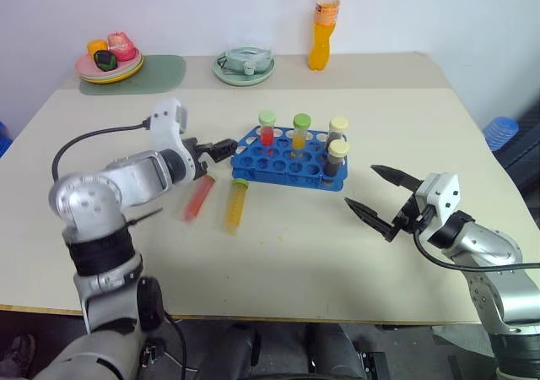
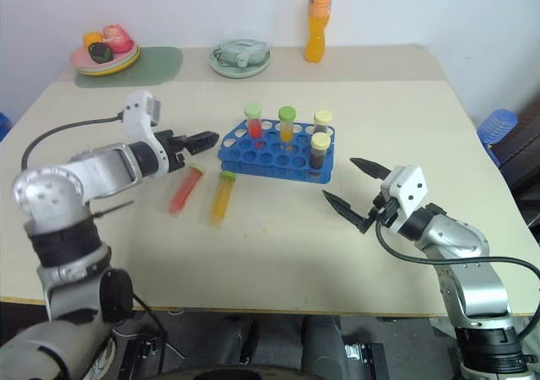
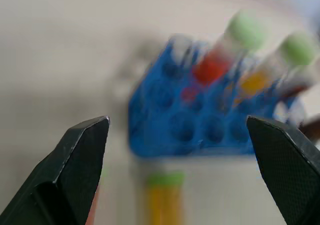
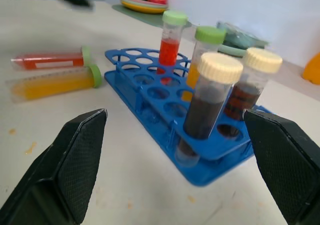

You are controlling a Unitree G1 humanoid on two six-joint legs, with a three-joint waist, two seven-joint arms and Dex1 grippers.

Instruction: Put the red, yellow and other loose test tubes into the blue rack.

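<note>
Beige counter (image 1: pixel 278 253): blue rack (image 1: pixel 287 162) at centre, four capped tubes standing in it. Red tube (image 1: pixel 200 197) and yellow tube (image 1: pixel 235 205) lie loose, lower left of rack. Left tool (image 1: pixel 221 150) spread, empty, above them; right tool (image 1: pixel 378 194) spread, empty. Advice: descend squarely, pinch red tube mid-barrel.

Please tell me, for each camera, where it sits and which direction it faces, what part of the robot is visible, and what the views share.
Left and right eye views: on the head, facing forward and down over the table; both arms show, left hand and right hand open.
Left wrist view: along the left hand's fingers toward the blue rack.
Right wrist view: along the right hand's fingers, facing the rack's brown tubes.
Shared: rack and lying yellow tube.
</note>
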